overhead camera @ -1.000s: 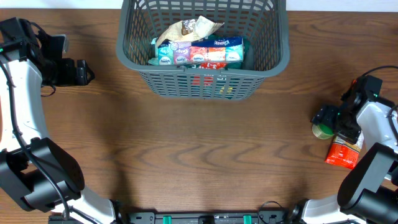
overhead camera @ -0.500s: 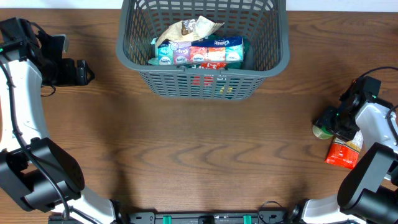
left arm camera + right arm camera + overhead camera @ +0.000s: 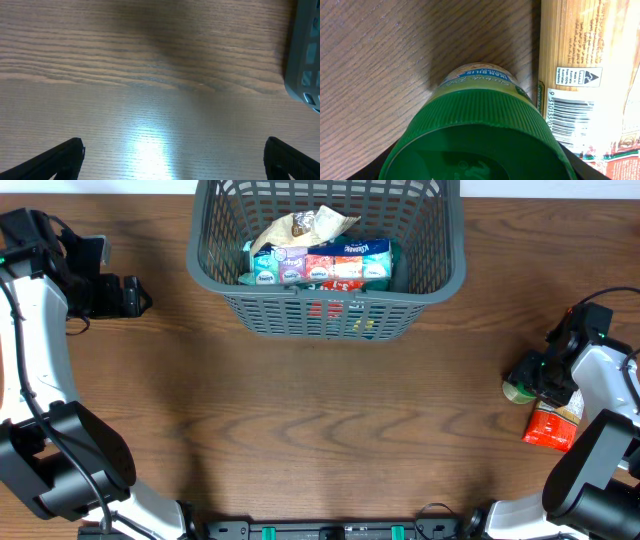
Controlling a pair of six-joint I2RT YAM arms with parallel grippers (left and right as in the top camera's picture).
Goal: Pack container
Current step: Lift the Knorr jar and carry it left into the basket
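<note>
Two-arm rig at a wood-grain table, seen from overhead. The container, a dark grey lattice basket, sits at the far edge, ctr, its back rim cut off by the top of frame. Inside lie a crumpled brown-and-cream packet toward the back and, in front of it, a row of blue, red and teal packets close to the near wall. More red and yellow shows through the slots lower down.

L gripper hangs over the wood well L of the basket, about level w/ its near wall. Its wrist cam shows the two dark fingertips spread wide at the bottom corners, only lit tabletop btwn them, and a grey corner of the basket at the R edge.

R gripper is at the table's R side, well apart from the basket, down over a green-lidded jar. The R wrist cam is filled by the ribbed green lid, w/ the label just visible beyond it. The fingers show only as dark slivers either side of the lid, so whether they clamp it can't be told. A red-and-tan packet w/ a barcode lies just beside the jar, crowding its outer side.
</note>
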